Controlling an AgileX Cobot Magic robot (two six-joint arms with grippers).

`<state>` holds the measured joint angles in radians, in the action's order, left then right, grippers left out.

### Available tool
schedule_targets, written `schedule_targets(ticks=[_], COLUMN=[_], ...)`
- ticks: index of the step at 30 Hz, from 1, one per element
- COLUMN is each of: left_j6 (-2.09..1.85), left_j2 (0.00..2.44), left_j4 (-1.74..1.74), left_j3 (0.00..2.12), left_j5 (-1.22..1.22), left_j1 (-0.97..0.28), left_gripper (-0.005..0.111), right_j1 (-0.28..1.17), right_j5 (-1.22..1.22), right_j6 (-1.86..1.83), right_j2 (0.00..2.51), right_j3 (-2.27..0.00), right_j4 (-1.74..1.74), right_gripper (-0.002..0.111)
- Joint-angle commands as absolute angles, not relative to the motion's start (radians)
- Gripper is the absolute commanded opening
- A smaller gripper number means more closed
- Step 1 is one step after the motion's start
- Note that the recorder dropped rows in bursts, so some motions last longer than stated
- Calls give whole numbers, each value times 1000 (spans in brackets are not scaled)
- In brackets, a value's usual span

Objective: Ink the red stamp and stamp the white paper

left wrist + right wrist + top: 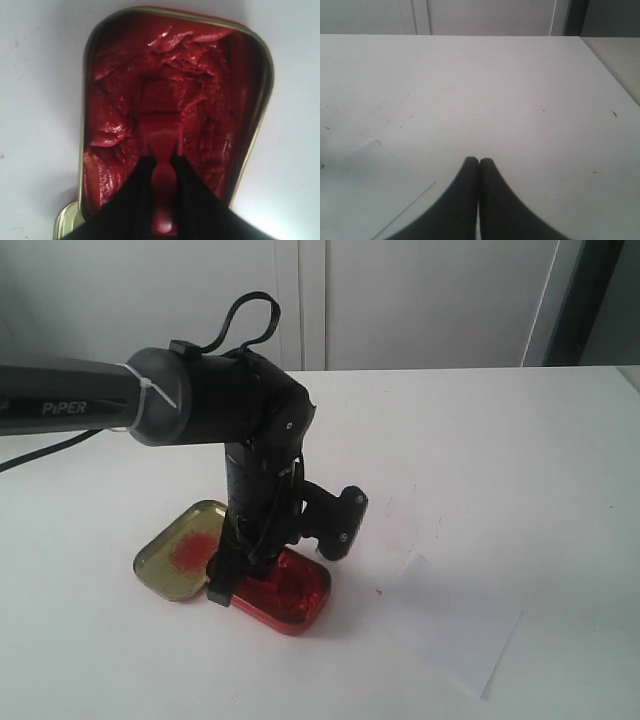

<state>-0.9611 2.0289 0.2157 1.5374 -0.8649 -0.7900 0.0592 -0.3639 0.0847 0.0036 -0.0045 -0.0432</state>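
Table (pixel 520 440): stretching white and matte across the exterior view, meeting pale cabinet doors (pixel 400 300) along the top.
Stamp (pixel 161 145): standing base-down in the paste of the tin (pixel 89 75), at lower left of centre in the exterior view, mostly hiding there behind the arm (pixel 80 400).
Left claw (pixel 162 167): closing on the Stamp handle, black fingers pinching it from both sides.
Stamp handling: looking tiny, light and rigid, smooth plastic likely turning slippery once smeared; gripping the knobbed handle, never the inked base.
Tin: showing a rounded oblong shape, thin gold rim, glossy red paste lumping and ridging inside, likely clinging at lift-off.
Lid (pixel 160 565): lying just left of the tin, touching or nearly so, dull gold with a red smear.
Paper (pixel 460 625): resting flat at lower right, well apart from the tin, thin and flimsy, liable to slide or lift with a sticky base.
Right claw (pixel 479 165): hanging with fingers pressed together, holding nothing, over bare table beside the Paper.
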Motion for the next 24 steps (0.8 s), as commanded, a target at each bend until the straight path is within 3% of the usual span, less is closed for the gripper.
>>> schedule_targets(ticks=[1,24], left_j6=[-942,-890], left_j2=[2026,2012], left_j4=[243,330], left_j3=[1537,1539], left_j5=[-904,-910], left_j1=[-793,-839], left_gripper=[0,0], right_j1=[60,60], right_j5=[-350,-350], right_j6=[85,85], right_j2=[0,0], right_j3=[0,0], right_j4=[-49,-49], right_gripper=[0,0])
